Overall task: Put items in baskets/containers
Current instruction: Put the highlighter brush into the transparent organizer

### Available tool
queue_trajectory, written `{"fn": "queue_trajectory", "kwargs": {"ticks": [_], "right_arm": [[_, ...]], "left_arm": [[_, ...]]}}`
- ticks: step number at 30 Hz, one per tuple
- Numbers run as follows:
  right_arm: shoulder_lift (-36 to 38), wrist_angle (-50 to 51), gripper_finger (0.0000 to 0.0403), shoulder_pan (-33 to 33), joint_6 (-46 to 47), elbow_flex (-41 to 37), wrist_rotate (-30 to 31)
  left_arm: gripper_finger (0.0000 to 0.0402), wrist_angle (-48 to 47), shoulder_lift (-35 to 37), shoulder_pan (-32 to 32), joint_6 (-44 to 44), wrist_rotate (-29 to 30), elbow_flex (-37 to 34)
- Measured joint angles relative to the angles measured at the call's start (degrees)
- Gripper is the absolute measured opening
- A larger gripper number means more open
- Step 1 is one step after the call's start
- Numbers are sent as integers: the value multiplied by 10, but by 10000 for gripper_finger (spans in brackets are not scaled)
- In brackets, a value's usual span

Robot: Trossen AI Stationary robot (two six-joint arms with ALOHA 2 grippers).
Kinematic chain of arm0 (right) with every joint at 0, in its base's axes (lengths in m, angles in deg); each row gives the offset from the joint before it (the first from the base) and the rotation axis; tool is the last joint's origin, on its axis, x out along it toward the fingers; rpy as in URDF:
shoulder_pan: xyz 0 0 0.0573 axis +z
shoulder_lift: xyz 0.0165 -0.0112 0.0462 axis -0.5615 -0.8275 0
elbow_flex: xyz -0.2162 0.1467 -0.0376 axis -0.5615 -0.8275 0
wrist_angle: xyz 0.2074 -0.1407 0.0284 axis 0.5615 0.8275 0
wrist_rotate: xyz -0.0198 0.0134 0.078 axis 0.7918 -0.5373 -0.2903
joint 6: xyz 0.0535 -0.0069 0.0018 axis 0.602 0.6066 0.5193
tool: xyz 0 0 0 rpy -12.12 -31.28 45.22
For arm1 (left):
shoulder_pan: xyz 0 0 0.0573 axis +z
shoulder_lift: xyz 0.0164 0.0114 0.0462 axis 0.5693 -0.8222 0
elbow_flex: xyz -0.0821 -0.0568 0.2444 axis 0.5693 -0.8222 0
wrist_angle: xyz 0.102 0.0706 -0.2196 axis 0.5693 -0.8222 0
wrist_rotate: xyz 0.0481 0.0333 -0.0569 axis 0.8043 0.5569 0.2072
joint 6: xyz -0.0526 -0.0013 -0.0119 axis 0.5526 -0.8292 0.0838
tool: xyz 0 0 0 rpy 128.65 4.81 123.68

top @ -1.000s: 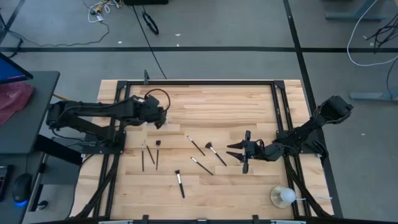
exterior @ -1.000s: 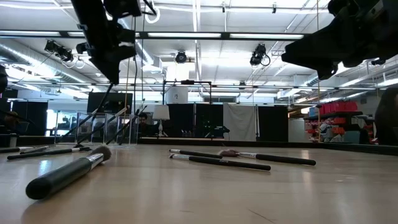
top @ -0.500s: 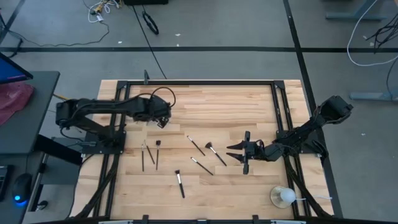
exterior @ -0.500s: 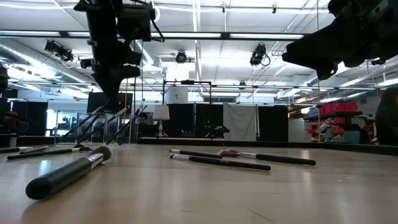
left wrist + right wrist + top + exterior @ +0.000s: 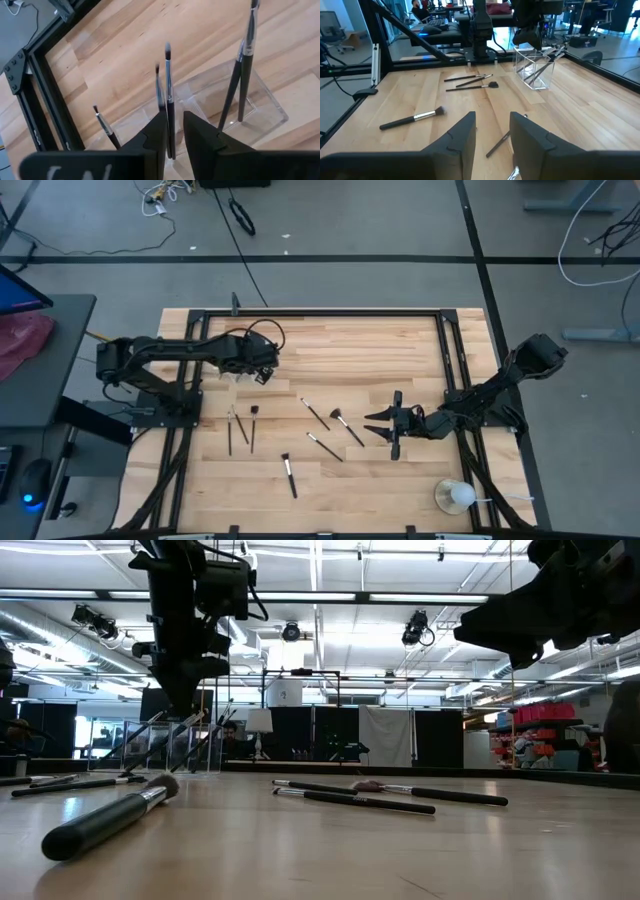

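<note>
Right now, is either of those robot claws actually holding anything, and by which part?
The left gripper has a thin brush standing between its fingers by the lower handle, over the clear holder; whether it grips cannot be told. The right gripper holds nothing.

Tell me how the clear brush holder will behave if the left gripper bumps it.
The clear brush holder looks thin-walled and light, so a bump would probably slide it across the wooden table. The brushes lean tall above its rim, so it may be apt to tip. The left gripper hovers right over it.
</note>
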Motion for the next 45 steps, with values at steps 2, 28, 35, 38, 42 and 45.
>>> {"fn": "queue_trajectory", "kwargs": {"ticks": [2,28,35,38,42,45], "right_arm": [[0,0,123,0,0,0,0],[-51,146,130,-56,135,11,-101],[-161,191,186,-85,126,95,-139],[-203,232,208,-93,119,130,-141],[-222,243,214,-110,117,142,-167],[-221,246,203,-127,113,136,-183]], "left_arm": [[88,0,0,2,1,2,0],[110,460,-36,-308,-63,226,-9],[110,651,-137,-330,-148,268,-9],[110,700,-169,-324,-153,271,-9],[110,751,-195,-316,-155,271,-9],[110,769,-200,-309,-155,271,-9]]}}
